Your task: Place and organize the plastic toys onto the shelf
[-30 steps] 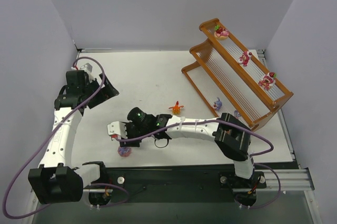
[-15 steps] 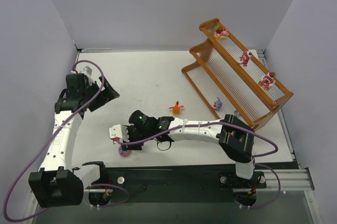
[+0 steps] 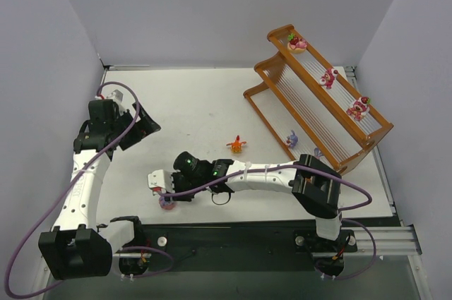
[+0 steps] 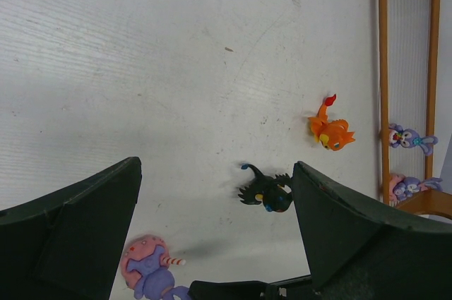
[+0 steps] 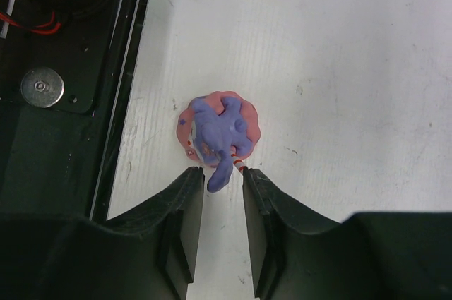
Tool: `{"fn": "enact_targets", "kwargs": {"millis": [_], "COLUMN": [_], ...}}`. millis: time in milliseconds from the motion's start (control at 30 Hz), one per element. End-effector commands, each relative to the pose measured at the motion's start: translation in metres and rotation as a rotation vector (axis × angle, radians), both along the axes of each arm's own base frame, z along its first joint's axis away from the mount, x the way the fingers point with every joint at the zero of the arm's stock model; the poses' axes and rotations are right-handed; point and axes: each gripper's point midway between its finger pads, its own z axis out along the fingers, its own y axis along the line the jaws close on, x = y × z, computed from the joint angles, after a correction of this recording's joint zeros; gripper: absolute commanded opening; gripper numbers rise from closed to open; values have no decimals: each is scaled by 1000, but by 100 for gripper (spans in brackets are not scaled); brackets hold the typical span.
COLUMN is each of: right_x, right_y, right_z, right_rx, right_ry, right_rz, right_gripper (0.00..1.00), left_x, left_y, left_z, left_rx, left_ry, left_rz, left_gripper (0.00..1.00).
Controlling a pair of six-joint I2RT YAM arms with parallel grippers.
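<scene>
The orange-brown shelf [image 3: 263, 69] stands at the far right, with three pink-red toys [image 3: 328, 78] on its top tier and a purple one [image 3: 291, 138] on a lower tier. An orange toy [image 3: 236, 145] lies on the table. A purple toy on a pink base [image 3: 167, 202] lies near the front edge. My right gripper [image 3: 163, 192] is low over it. In the right wrist view the jaws [image 5: 222, 180] stand narrowly open around a limb of that toy [image 5: 219, 127]. My left gripper [image 3: 145, 125] is open and empty at the left. Its view shows the black winged toy [image 4: 265, 190].
The left wrist view shows the orange toy [image 4: 330, 130], the shelf rail [image 4: 383, 67] and two purple toys [image 4: 407, 138] at the shelf's base. The black base rail with a round screw [image 5: 41, 87] runs just beside the purple toy. Grey walls close in the table.
My right gripper has moved toward the front edge, down onto the purple toy. The left arm shifted slightly toward the front at first and then held still.
</scene>
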Motion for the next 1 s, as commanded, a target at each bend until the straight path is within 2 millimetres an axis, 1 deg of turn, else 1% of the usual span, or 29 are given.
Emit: {"fn": "enact_targets", "kwargs": {"millis": [0, 67, 100, 167, 267, 400, 433, 467, 533, 567, 633, 667, 700, 767, 800, 867, 900, 933, 967], "right_x": [2, 4, 6, 7, 5, 3, 4, 3, 4, 5, 6, 11, 11, 18, 28, 39, 51, 58, 63], "right_y": [15, 21, 26, 25, 23, 19, 19, 20, 21, 22, 25, 26, 25, 24, 22, 18, 14, 10, 5], "right_z": [18, 20, 24, 15, 8, 3, 2, 2, 3, 5, 8, 13, 13, 21, 27, 41, 50, 62, 68], "right_rx": [81, 97, 105, 77, 60, 46, 44, 43, 44, 48, 59, 63, 47, 44, 34, 42, 35, 47, 47], "right_ry": [-20, -20, -22, -20, -22, -21, -25, -26, -31, -39, -44, -56, -57, -71, -105, -131, -169, -190, -202], "right_rz": [-13, -23, -27, -34, -36, -38, -43, -42, -49, -58, -69, -98, -109, -158, -211, -287, -350, -393, -429], "right_gripper": [29, 29, 29, 29, 29, 28, 26, 17, 6, 1, 0, 0, 0, 0, 0, 0, 0, 0, 0], "left_x": [5, 5, 5, 5, 4, 2, 2, 1, 1, 1, 2, 2, 2, 2, 2, 2, 2, 3, 3], "left_y": [2, 2, 3, 3, 4, 7, 7, 7, 8, 8, 9, 9, 9, 10, 10, 10, 10, 11, 10], "left_z": [16, 15, 16, 15, 14, 14, 13, 12, 12, 12, 12, 12, 11, 12, 11, 11, 11, 10, 8], "left_rx": [0, 2, 4, 6, 14, 20, 22, 21, 21, 22, 21, 22, 23, 25, 28, 29, 29, 29, 30], "left_ry": [-68, -63, -66, -64, -59, -62, -61, -57, -58, -57, -59, -59, -58, -60, -59, -62, -62, -65, -63], "left_rz": [5, 6, 8, 6, 4, 8, 10, 6, 6, 3, 6, 6, 5, 5, 2, 2, 4, 4, 2], "left_gripper": [97, 97, 97, 97, 97, 97, 97, 97, 97, 97, 97, 97, 97, 97, 97, 97, 97, 97, 97]}}
